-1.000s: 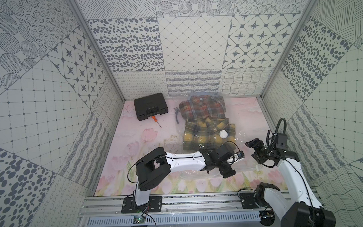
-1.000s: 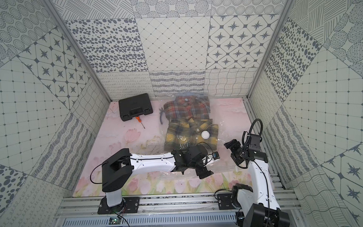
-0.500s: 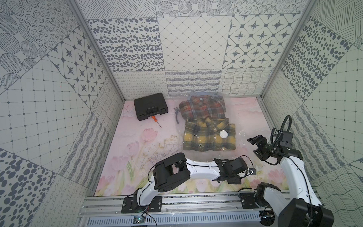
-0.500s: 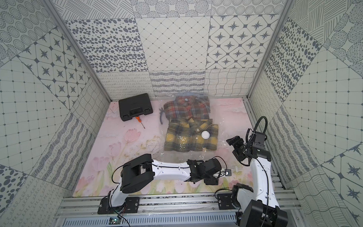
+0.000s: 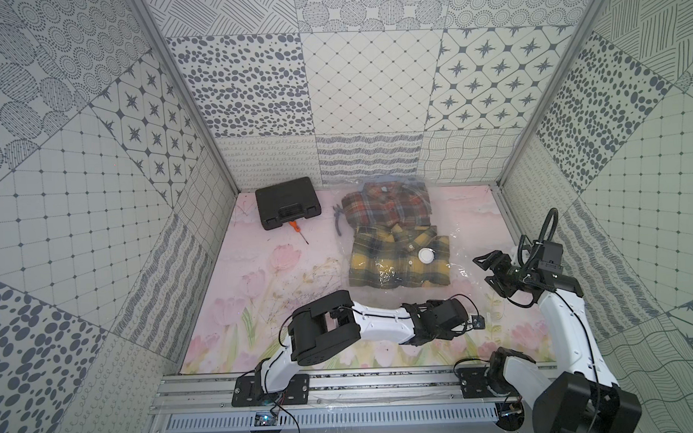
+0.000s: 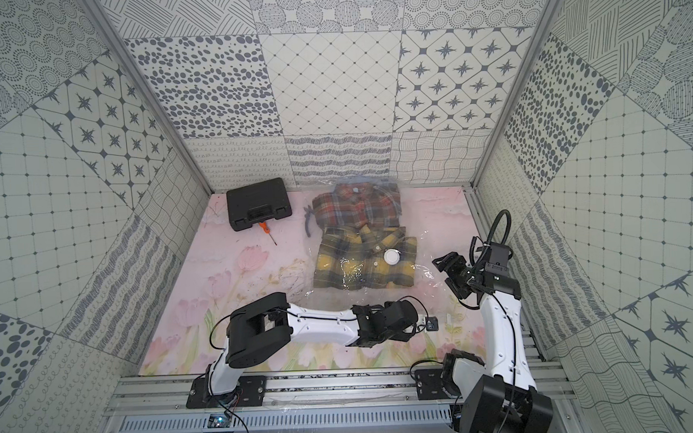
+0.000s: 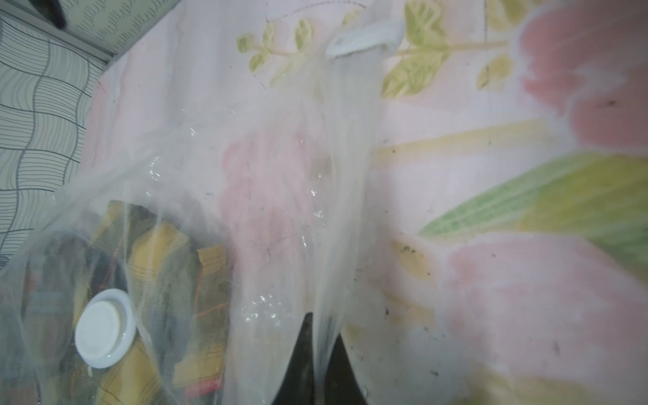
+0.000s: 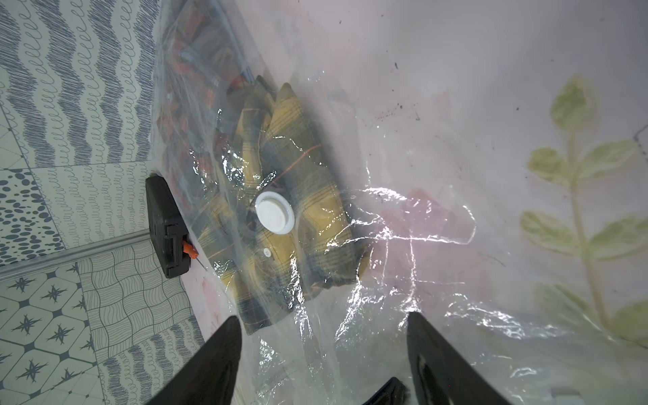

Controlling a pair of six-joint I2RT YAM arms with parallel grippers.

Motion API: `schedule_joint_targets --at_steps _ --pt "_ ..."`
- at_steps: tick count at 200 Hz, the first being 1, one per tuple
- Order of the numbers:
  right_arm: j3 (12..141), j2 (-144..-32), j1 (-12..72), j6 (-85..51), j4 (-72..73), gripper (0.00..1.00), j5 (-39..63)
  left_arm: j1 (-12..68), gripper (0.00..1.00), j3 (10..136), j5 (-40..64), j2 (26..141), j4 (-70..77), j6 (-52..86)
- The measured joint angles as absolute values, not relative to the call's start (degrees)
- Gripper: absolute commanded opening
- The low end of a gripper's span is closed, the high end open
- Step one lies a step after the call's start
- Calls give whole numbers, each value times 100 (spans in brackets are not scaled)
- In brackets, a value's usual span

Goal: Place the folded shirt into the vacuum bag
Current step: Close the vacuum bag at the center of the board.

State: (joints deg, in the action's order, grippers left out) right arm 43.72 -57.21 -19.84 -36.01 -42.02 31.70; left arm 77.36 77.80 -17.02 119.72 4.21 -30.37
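Observation:
The vacuum bag (image 5: 460,279) lies clear and crinkly on the flowered mat, seen in both top views. Under its film are a yellow plaid folded shirt (image 5: 382,264) in front and a red plaid shirt (image 5: 384,208) behind it. The white valve cap (image 5: 426,255) sits over the yellow shirt. My left gripper (image 7: 322,326) is shut on a fold of the bag's near edge, below the white slider clip (image 7: 364,38). In a top view the left gripper (image 5: 465,328) lies low at the front. My right gripper (image 5: 482,274) hangs open over the bag's right part; in the right wrist view nothing is between its fingers (image 8: 224,350).
A black case (image 5: 288,207) stands at the back left with an orange screwdriver (image 5: 298,231) beside it. Grey pliers (image 5: 339,221) lie against the red shirt's left side. Patterned walls close in the mat on three sides; a metal rail runs along the front.
My left arm has reached right along the front and its gripper has shut on the bag's edge. The right gripper has risen a little and stays open.

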Motion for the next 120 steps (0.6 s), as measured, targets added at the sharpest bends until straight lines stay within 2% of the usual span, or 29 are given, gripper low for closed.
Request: schedule_joint_targets --at_steps 52,120 --pt "5127 -5736 -1872 -2888 -4480 76 3011 7096 0 7483 -1282 11292 405 -2519" --pt "5636 -5736 -1525 -2226 -4569 76 2849 5645 0 6589 161 10108 202 -1153"
